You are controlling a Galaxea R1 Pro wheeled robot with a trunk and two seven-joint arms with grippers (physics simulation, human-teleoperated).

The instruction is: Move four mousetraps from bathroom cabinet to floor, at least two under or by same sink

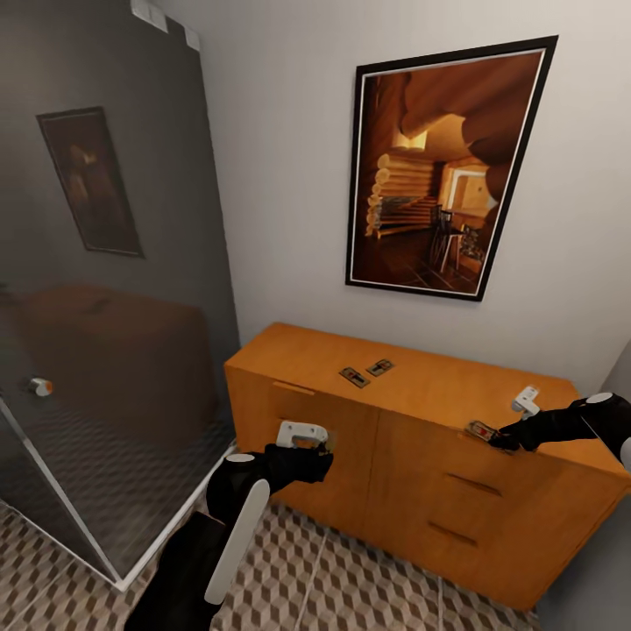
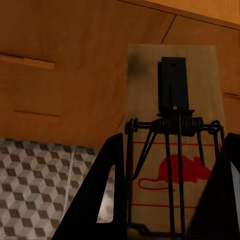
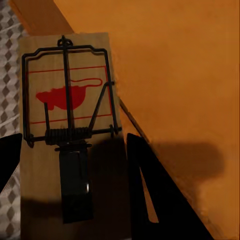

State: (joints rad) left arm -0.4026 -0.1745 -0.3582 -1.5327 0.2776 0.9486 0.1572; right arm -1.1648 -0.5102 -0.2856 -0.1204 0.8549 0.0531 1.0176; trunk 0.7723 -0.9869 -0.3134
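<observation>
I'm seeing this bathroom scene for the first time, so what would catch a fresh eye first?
Probably the orange-brown cabinet against the white wall, with the big framed cabin picture above it. Two mousetraps lie on its top, while the right gripper holds another mousetrap at the front edge. The left gripper, lower in front of the cabinet, holds a fourth trap above the cube-patterned floor.

A domestic bathroom is shown: a glass shower enclosure (image 1: 105,350) is set in the corner, and the floor (image 1: 368,578) is laid with cube-patterned tiles. An orange-brown wooden cabinet (image 1: 394,456) is placed against the white wall, above which a framed picture (image 1: 443,171) of a log interior is hung.
</observation>
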